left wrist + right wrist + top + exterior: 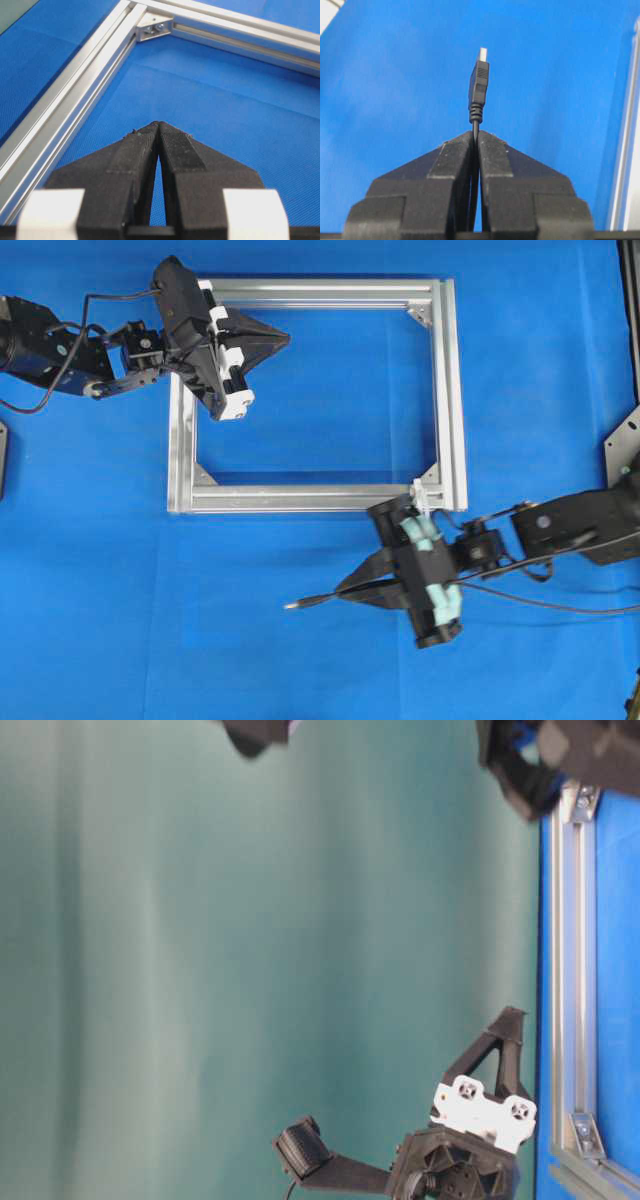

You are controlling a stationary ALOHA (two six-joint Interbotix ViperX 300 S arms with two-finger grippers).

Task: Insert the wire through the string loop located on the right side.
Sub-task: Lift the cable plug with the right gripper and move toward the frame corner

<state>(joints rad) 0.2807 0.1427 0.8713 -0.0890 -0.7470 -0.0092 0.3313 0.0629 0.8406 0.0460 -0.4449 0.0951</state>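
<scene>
The right gripper (345, 592) has its jaws clenched on the wire (478, 85), plug pointing away from the string loop (420, 498), unthreaded; left gripper (283, 338) jaws closed, empty, over the aluminium frame (450, 390).

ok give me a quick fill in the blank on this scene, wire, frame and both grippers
1. The right gripper is shut on the ____, whose plug sticks out past its fingertips.
2. The left gripper is shut and holds ____.
3. The aluminium frame lies on a ____ table cover.
4. In the overhead view the string loop sits at the frame's lower ____ corner.

Missing words: wire; nothing; blue; right
</scene>
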